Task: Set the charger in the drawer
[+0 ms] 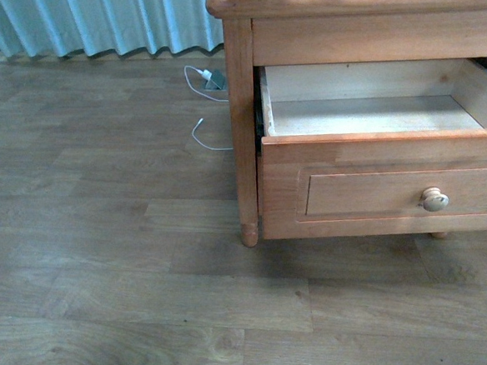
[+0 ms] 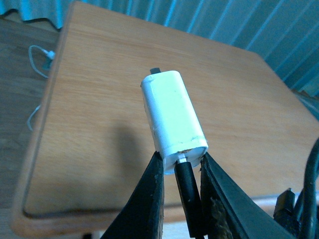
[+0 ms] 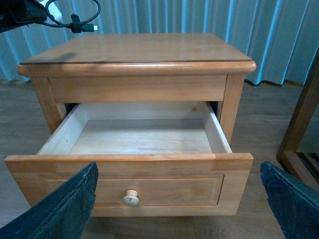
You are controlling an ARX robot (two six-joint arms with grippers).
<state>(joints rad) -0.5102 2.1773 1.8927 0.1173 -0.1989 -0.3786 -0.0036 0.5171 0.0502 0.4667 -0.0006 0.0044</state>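
The white charger [image 2: 172, 114] is clamped at its cable end by my shut left gripper [image 2: 182, 167], above the nightstand's top [image 2: 99, 129]. Its black cable [image 2: 188, 196] runs down between the fingers and loops off to one side. In the right wrist view the left gripper [image 3: 22, 12] hangs above the nightstand's far left corner, the black cable loop [image 3: 75, 20] dangling from it. The drawer [image 3: 164, 186] is pulled out, its pale inside bare, with a round knob [image 3: 131, 197] on its front. My right gripper [image 3: 178, 172] stands open in front of the drawer [image 1: 367, 157], holding nothing.
A white-cabled charger [image 1: 207, 78] lies on the wood floor by the blue curtain [image 1: 98, 21], left of the nightstand leg [image 1: 244, 149]. A wooden frame [image 3: 299, 124] stands on the nightstand's other side. Neither arm shows in the front view.
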